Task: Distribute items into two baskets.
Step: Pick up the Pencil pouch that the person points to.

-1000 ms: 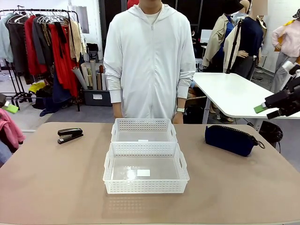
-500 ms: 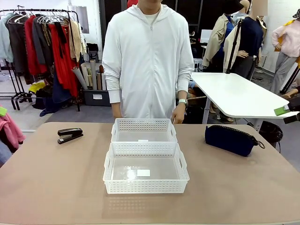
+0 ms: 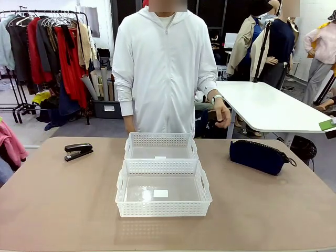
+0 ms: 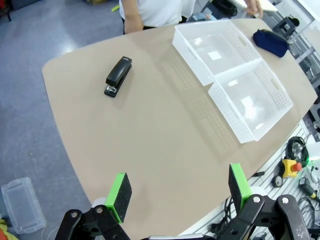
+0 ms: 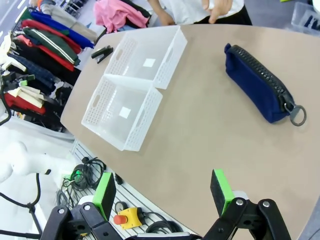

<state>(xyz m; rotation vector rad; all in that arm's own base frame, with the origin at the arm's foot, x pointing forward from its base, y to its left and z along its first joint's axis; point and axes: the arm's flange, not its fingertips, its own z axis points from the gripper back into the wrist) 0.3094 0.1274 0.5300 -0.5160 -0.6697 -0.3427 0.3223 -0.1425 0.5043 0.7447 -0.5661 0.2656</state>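
Right gripper (image 5: pixel 162 192) has pulled back toward the right edge of the front view: a second ago its black body hung in the mid-right of the frame, and now one green pad (image 3: pixel 327 124) peeks in at the edge. The person's hand (image 3: pixel 221 113) has come up from hip level to right of centre, above the pouch (image 3: pixel 260 156) and well apart from it. Nothing on the table (image 3: pixel 63 199) has shifted. Both items lie outside the baskets. The far basket (image 3: pixel 160 139) and near basket (image 3: pixel 163 209) sit touching at centre, one behind the other, both empty. The pouch lies right of the baskets, on my right arm's side, so I judge that arm takes it. In the right wrist view it sits upper right, well away from the spread, empty fingers. Its long axis runs diagonally from upper left to lower right, with the ring pull at the lower-right end. The jaws open left to right across that picture, so I expect to roll the wrist before spanning the narrow width. The stapler (image 3: pixel 79 151) lies left of the baskets, nearer the left gripper (image 4: pixel 178 185), which is also spread wide and holding nothing. In the left wrist view the stapler sits upper left with its long axis near vertical, already roughly square to that jaw line.
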